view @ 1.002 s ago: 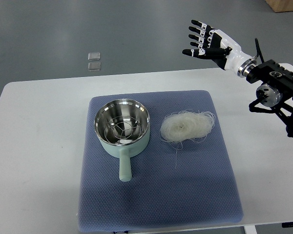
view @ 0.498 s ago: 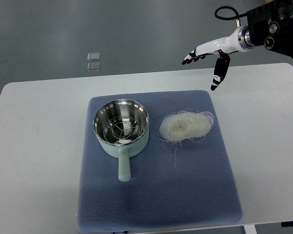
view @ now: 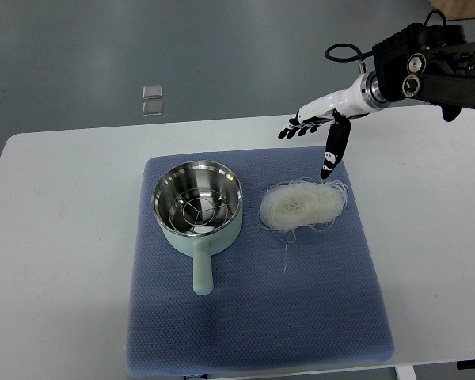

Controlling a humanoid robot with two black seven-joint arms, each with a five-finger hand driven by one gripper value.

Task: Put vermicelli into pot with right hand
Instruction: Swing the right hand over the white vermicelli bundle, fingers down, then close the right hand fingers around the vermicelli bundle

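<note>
Nearest the camera lies the blue-grey textured mat (view: 253, 317), spread over the white table (view: 55, 237), likely as a soft, non-slip base for the work. On it sits the pale green pot with a shiny steel inner bowl (view: 197, 207), its stubby green handle (view: 202, 273) pointing toward the mat's near edge. The mouth is open and upright, with a wire rack visible inside and no noodles in it yet.

Just beside the pot, to its right, rests the loose white nest of vermicelli (view: 302, 205), flat on the mat, stray strands trailing toward the near edge. It sits apart from the pot, so only a short carry is needed.

Beyond it, the white and black right hand (view: 321, 131) reaches in from the upper right. Its fingers are spread and holding nothing, the thumb (view: 331, 154) pointing down with its tip just at the nest's far edge. I judge this the approach before grasping.

Farther off, two small clear squares (view: 152, 99) lie on the grey floor.
</note>
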